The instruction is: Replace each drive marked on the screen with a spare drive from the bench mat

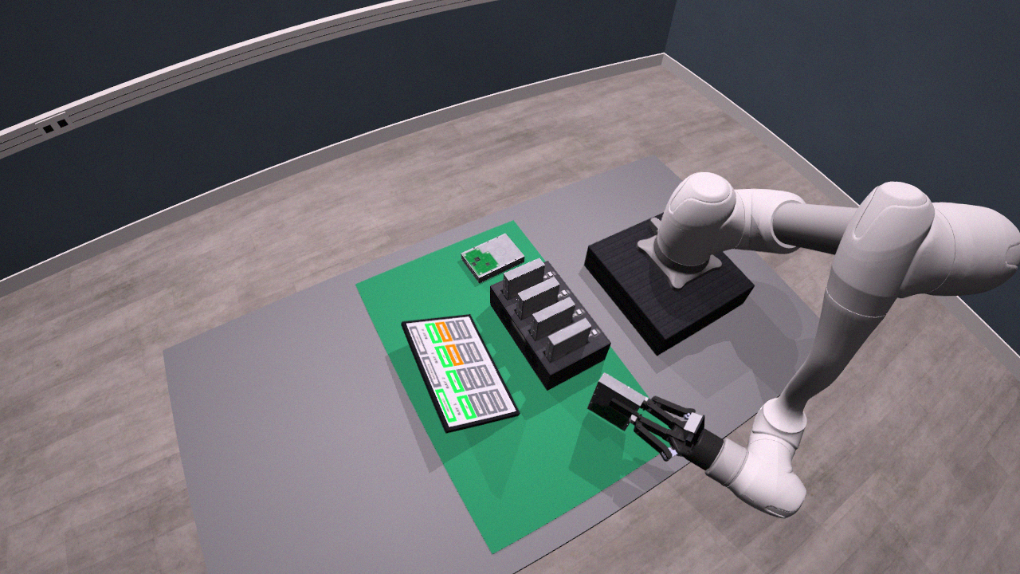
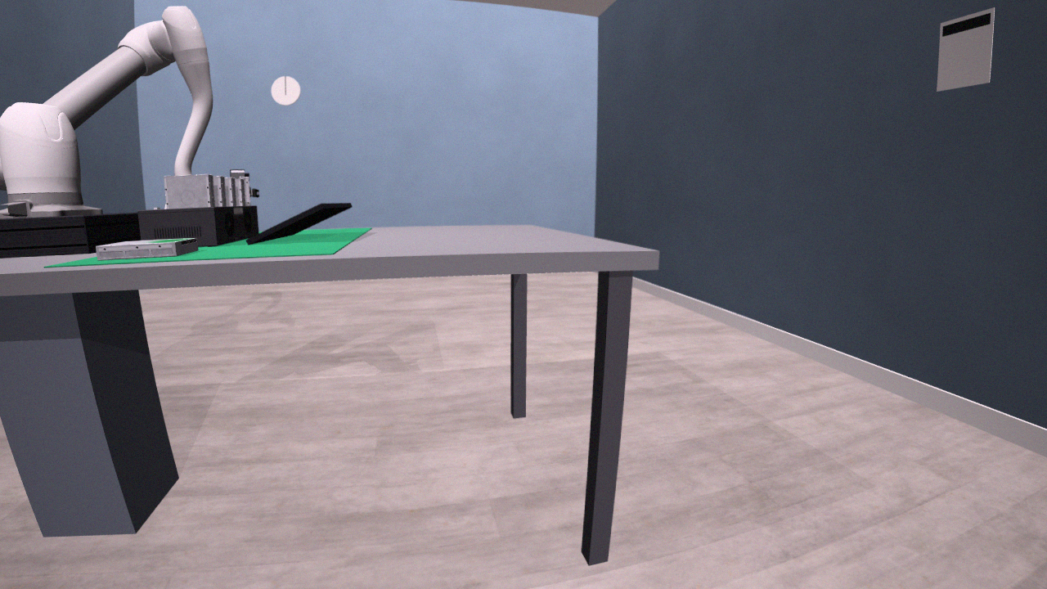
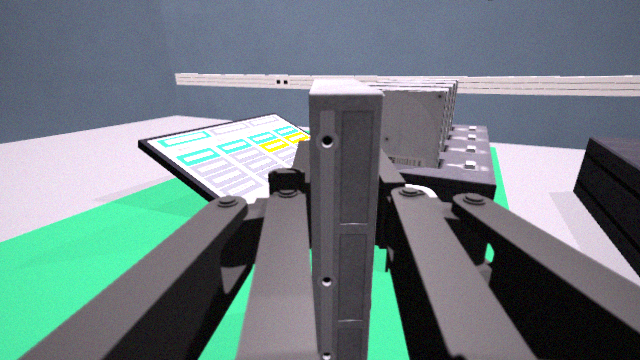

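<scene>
My gripper (image 1: pixel 638 411) (image 3: pixel 336 163) is shut on a drive (image 1: pixel 617 399) (image 3: pixel 355 160), held upright above the mat (image 1: pixel 542 478) (image 2: pixel 293 241) (image 3: pixel 125 225), off the near end of the dock (image 1: pixel 581 367) (image 2: pixel 177 227) (image 3: pixel 450 181). The connector end cannot be made out. Four drives stand in a row in the dock; the nearest drive (image 1: pixel 570 340) shows in the wrist view (image 3: pixel 415 125). Another drive (image 1: pixel 503 251) (image 2: pixel 146 249) lies flat beyond the dock, green board up. The tilted screen (image 1: pixel 456 371) (image 2: pixel 303 222) (image 3: pixel 230 150) shows two orange boxes in the two far bay rows; its text is unreadable.
The arm's black base block (image 1: pixel 620 285) (image 2: pixel 43 234) (image 3: pixel 615 200) stands on the grey table (image 1: pixel 285 428) (image 2: pixel 475 256) to the right of the dock. The screen stands across the dock from it. Small pale blocks line the dock's base side.
</scene>
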You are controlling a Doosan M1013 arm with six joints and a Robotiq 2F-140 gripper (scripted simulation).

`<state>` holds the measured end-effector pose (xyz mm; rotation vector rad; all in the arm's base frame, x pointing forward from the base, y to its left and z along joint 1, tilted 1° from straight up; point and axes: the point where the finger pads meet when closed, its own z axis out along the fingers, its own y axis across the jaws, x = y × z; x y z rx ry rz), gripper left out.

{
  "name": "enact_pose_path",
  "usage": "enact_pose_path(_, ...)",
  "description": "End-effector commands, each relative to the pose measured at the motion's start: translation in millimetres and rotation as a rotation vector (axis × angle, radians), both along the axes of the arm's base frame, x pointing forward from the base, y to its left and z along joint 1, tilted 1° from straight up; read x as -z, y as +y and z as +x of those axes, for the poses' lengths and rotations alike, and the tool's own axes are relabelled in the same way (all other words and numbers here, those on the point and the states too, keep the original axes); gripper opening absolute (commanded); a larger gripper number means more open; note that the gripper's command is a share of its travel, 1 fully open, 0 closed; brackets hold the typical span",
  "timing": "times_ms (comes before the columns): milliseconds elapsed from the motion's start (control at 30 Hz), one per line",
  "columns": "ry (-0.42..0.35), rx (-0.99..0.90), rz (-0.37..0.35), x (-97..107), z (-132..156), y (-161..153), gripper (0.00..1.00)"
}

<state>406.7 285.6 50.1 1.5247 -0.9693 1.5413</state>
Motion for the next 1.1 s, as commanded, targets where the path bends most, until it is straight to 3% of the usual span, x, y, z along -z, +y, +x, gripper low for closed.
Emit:
enact_pose_path(0,-0.001,0.000,0.001,2.7,0.1,0.2,0.10)
enact_pose_path(1067,-0.001,0.000,0.001,21.9,0.3,0.2,0.10)
